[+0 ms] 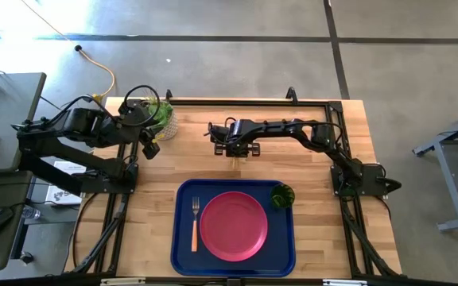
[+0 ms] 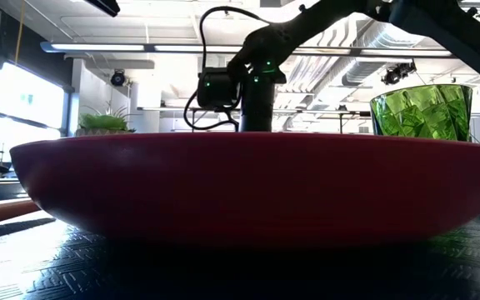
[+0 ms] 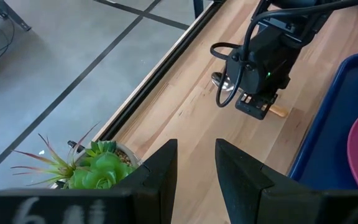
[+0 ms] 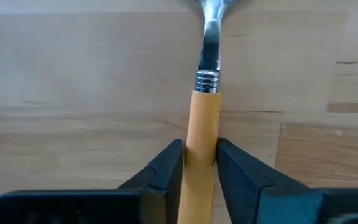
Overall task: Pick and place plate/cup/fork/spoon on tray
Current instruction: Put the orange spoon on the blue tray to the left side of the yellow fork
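Here the worktop (image 1: 324,230) is pale wood planks on a grey concrete floor. Left of the tray (image 1: 183,254), the left gripper (image 3: 196,163) hovers spread beside a succulent (image 1: 161,117). On the tray lie fork (image 1: 195,222), plate (image 1: 234,226) and cup (image 1: 282,195). Beyond the tray, the right gripper (image 4: 198,163) pinches the spoon (image 4: 204,112) on the wood. No writing is legible.

Plate (image 1: 233,226), fork (image 1: 195,222) left of it and cup (image 1: 282,195) on tray (image 1: 183,256) (spoon (image 4: 206,93) on table behind).
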Robot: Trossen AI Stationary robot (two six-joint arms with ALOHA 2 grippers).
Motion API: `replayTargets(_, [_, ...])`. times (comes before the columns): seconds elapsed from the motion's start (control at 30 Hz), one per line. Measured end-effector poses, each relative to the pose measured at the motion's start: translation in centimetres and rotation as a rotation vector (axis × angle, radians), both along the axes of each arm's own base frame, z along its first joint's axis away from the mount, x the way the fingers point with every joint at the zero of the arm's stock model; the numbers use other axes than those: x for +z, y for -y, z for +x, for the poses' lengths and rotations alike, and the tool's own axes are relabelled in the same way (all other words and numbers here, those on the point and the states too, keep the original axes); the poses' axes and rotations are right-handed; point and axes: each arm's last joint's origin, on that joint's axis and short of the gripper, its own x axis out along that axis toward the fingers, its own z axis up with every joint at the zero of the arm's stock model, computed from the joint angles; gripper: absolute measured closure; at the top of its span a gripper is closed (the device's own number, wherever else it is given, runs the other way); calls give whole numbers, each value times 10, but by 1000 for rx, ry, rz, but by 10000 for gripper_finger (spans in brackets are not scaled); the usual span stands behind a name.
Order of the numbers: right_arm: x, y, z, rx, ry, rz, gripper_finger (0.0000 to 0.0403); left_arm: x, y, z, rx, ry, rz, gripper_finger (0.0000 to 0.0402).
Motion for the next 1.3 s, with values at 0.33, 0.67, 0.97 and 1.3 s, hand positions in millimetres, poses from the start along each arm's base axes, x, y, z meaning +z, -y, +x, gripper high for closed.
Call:
replayTargets(0.33, [7, 0, 0, 10, -36, -8, 280, 0, 0, 0, 0, 0, 0, 302])
replayTargets(0.67, [31, 2, 5, 41, -20, -43, 279, 0, 0, 0, 1, 1, -1, 302])
replayTargets(0.97, [78, 2, 13, 146, 33, -101, 279, 0, 0, 0, 1, 1, -2, 302])
replayTargets(1.3, [159, -13, 0, 284, 145, -308, 279, 0, 0, 0, 61, 54, -57, 302])
